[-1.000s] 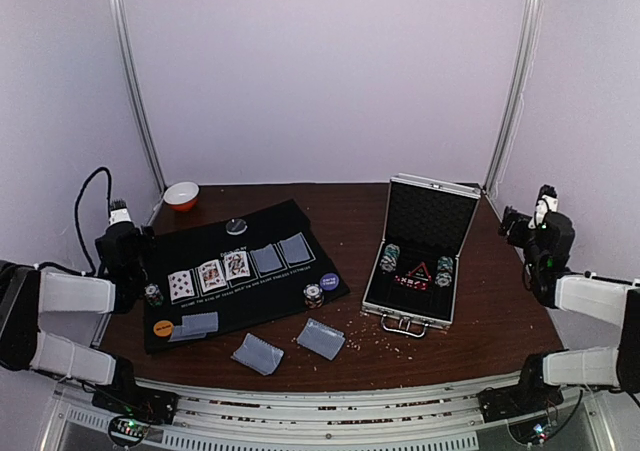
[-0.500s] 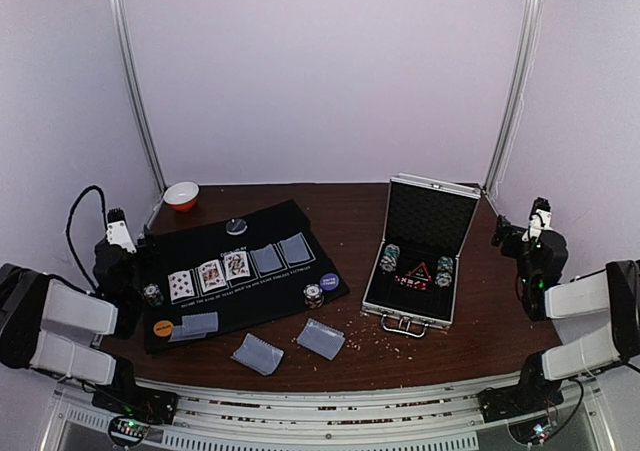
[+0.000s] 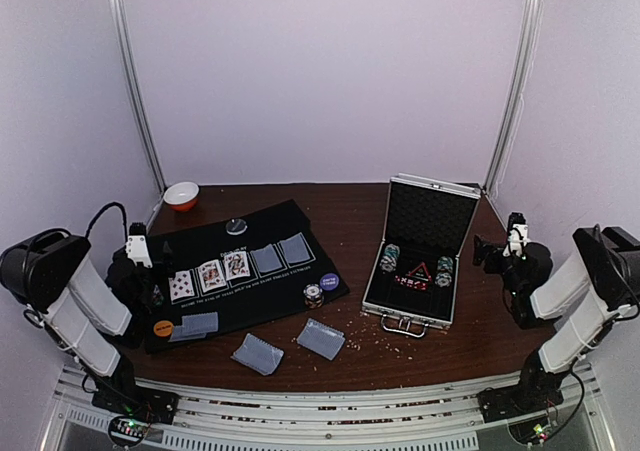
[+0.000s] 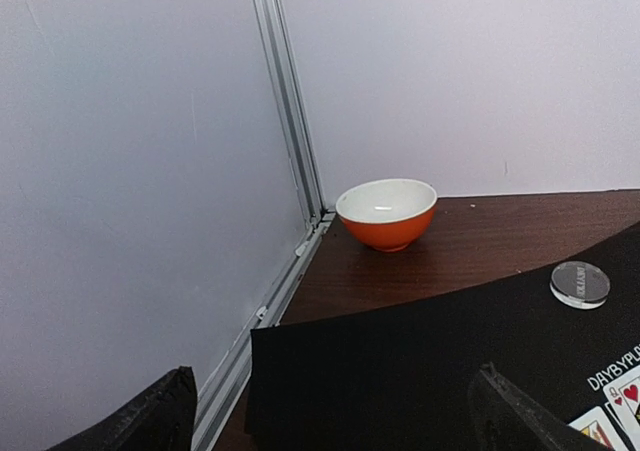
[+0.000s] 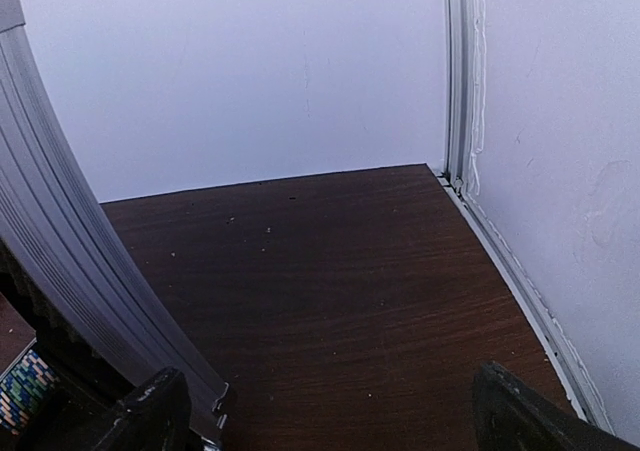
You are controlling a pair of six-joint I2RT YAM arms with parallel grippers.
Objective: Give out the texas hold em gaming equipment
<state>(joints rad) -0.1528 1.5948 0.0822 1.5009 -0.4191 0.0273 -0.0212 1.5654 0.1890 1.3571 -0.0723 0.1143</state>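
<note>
On the black mat (image 3: 270, 233) lie three face-up cards (image 3: 211, 275) and two grey-blue face-down cards (image 3: 281, 254). A grey disc (image 3: 236, 226) lies at its back, a purple disc (image 3: 329, 282) and a chip stack (image 3: 314, 295) at its right. An orange disc (image 3: 163, 326) and a card pile (image 3: 198, 323) lie at its front left. Two more card piles (image 3: 257, 353) (image 3: 321, 338) lie on the table. My left gripper (image 3: 152, 255) (image 4: 335, 426) is open and empty over the mat's left edge. My right gripper (image 3: 486, 252) (image 5: 335, 421) is open and empty, right of the case.
The open silver case (image 3: 415, 256) holds chip stacks (image 3: 389, 258); its lid (image 5: 60, 271) fills the left of the right wrist view. An orange-and-white bowl (image 3: 181, 195) (image 4: 387, 211) stands at the back left corner. The grey disc (image 4: 580, 283) shows in the left wrist view. Walls close both sides.
Both arms have raised their elbows and reached inward over the table. The left gripper has moved right to the mat's edge. The right gripper has moved left toward the case.
</note>
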